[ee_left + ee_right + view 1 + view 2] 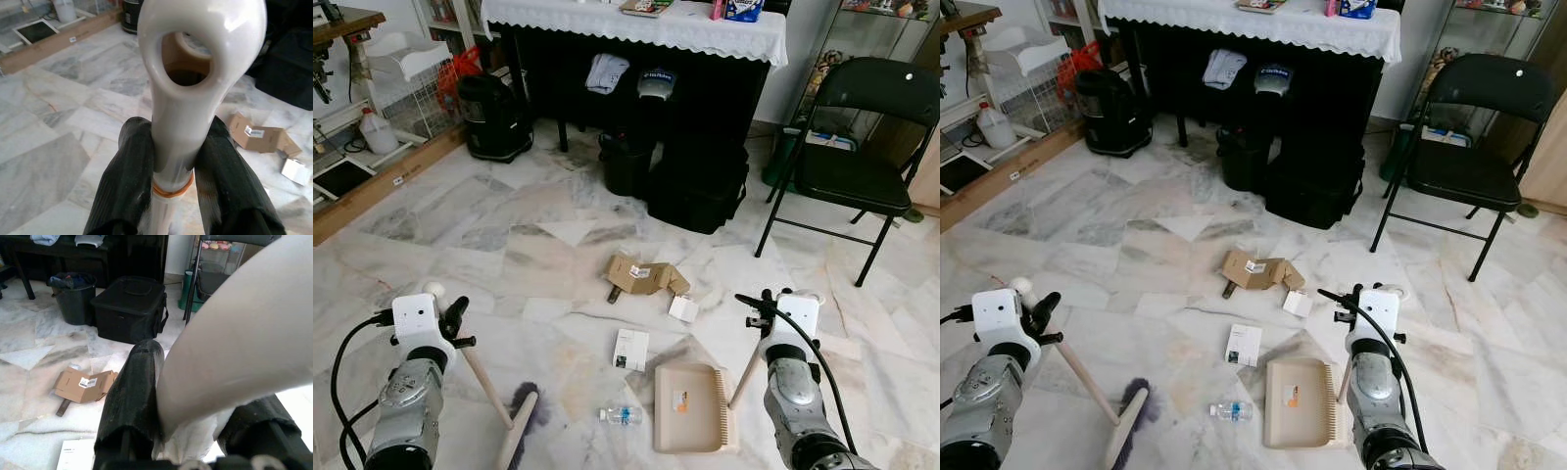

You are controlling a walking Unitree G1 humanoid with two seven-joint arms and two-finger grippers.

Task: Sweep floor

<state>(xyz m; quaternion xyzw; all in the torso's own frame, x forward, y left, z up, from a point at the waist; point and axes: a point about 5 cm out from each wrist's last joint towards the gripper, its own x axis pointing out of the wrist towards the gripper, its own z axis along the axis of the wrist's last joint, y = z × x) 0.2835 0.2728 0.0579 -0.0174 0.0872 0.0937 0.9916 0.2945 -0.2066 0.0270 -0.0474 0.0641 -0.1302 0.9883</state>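
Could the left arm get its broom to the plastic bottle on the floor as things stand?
Probably yes: the left gripper grips the broom, whose head sits on bare floor just left of the bottle, nothing between.

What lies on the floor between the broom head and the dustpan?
Just a small plastic bottle, lying on its side between the broom head and the dustpan. The white box and flattened cardboard lie farther out.
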